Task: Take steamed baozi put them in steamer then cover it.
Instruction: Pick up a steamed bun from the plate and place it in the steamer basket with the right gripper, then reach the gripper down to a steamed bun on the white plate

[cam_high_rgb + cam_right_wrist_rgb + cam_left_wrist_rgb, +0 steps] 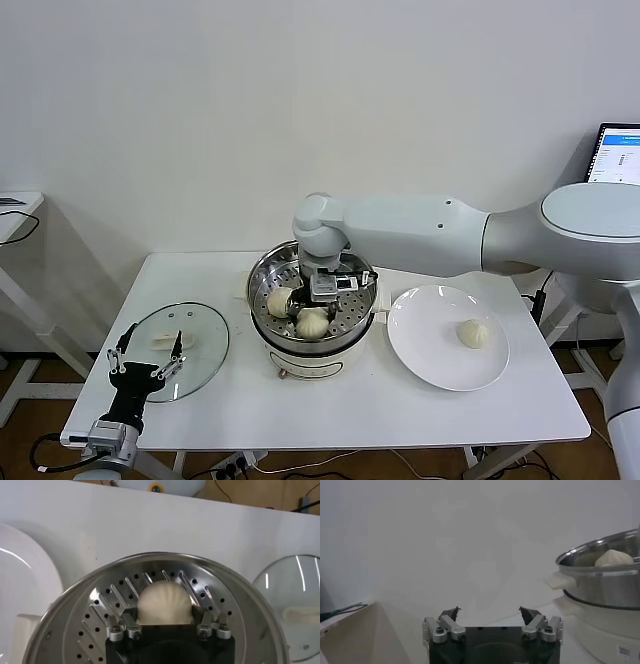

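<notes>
The steamer point(270, 335) stands mid-table, its perforated tray point(100, 612) showing in the right wrist view. My right gripper point(334, 292) reaches down into it, shut on a pleated cream baozi point(165, 600) that rests on or just above the tray. Two more baozi point(279, 300) point(313, 322) lie in the steamer beside it. Another baozi point(472, 333) sits on the white plate point(430, 355). My left gripper point(147, 358) hangs open and empty at the table's front left, over the glass lid point(205, 350). From there the steamer point(605, 585) shows with a baozi point(614, 557) above its rim.
The glass lid with its white handle point(167, 342) lies flat left of the steamer. The white plate is right of the steamer. A monitor point(617, 153) stands at the far right. A side table point(15, 205) is at the left.
</notes>
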Available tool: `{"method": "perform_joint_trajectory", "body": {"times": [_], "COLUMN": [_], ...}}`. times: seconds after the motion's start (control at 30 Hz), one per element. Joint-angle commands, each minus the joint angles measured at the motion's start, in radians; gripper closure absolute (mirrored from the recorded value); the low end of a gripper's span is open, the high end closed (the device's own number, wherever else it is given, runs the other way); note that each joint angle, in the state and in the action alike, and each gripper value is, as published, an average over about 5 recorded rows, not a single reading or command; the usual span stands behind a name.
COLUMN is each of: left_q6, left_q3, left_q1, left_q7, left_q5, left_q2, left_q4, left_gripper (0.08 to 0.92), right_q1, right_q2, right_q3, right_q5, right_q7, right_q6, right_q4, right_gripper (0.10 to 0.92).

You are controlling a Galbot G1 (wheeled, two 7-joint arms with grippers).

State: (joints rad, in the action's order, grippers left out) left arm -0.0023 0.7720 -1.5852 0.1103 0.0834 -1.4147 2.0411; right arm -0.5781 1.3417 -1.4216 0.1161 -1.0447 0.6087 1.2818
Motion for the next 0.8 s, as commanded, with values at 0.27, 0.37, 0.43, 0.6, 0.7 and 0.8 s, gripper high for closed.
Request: {"method": "perform_joint_trajectory", "body": {"times": [0.27,0.37,0.43,0.6,0.7,0.8], "left_q6": [0.001,0.003,0.003,0.003,0.003,0.003], "left_q3": [0.0,-0.002,-0.003,-0.008,-0.013,-0.02], "left_q1": [-0.003,-0.004,-0.004,-0.006,-0.007,-0.008], "left_q7": [-0.001,-0.001,-0.001,-0.002,-0.003,-0.004], "left_q5": [0.001,0.002,0.002,0.004,0.006,0.009], "left_q2": [-0.001,-0.001,0.0,0.001,0.002,0.003], "left_q4": [0.001,0.003,0.006,0.015,0.015,0.017], "left_gripper": [0.177,0.177,0.177,0.177,0.177,0.177], "right_q1": [-0.026,-0.07,-0.105,-0.171,-0.176,-0.157], "right_q2": [-0.04,-0.097,-0.145,-0.314,-0.428,-0.533], "right_q3": [0.023,0.037,0.048,0.063,0.067,0.068], "right_q5": [-0.024,-0.051,-0.079,-0.219,-0.319,-0.358], "right_q7": [-0.001,-0.015,-0.032,-0.104,-0.136,-0.162], "right_q6": [-0.021,-0.022,-0.033,-0.147,-0.285,-0.416], "right_q4": [0.013,0.021,0.022,0.015,0.013,-0.001], "right_gripper": [0.23,0.207,0.203,0.203,0.203,0.203]}}
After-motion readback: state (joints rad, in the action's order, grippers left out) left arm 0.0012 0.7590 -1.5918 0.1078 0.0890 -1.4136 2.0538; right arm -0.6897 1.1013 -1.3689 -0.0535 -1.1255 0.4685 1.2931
